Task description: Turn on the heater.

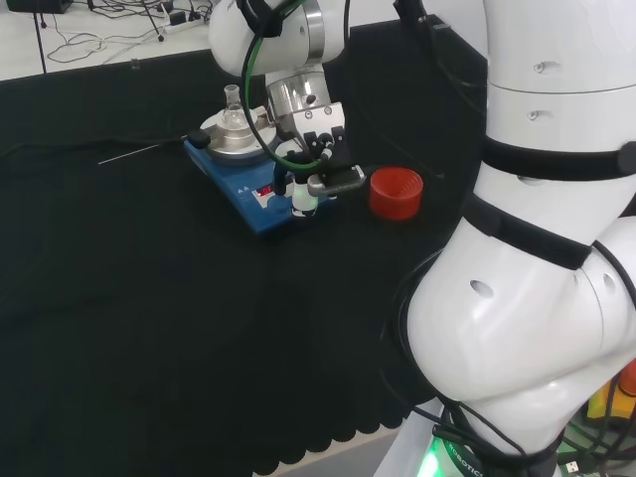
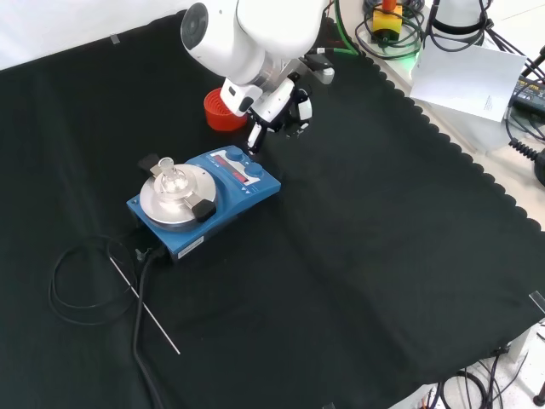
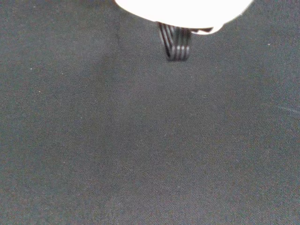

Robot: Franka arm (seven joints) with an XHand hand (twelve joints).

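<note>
— Where was the heater (image 2: 204, 200)?

— On the black cloth (image 2: 366, 256), toward its far-left part in the front view, well in from every edge. It was a blue hotplate with a round metal top carrying a small glass flask (image 2: 175, 182).

— And the hand (image 1: 316, 164)?

— At the heater's control end, with one downward finger (image 1: 303, 195) at the front panel by the red display. Whether it touched, I couldn't tell. The other fingers looked partly curled, gripping nothing.

— Anything beside it?

— A red ribbed ring (image 1: 396, 192), just beyond the hand.
</note>
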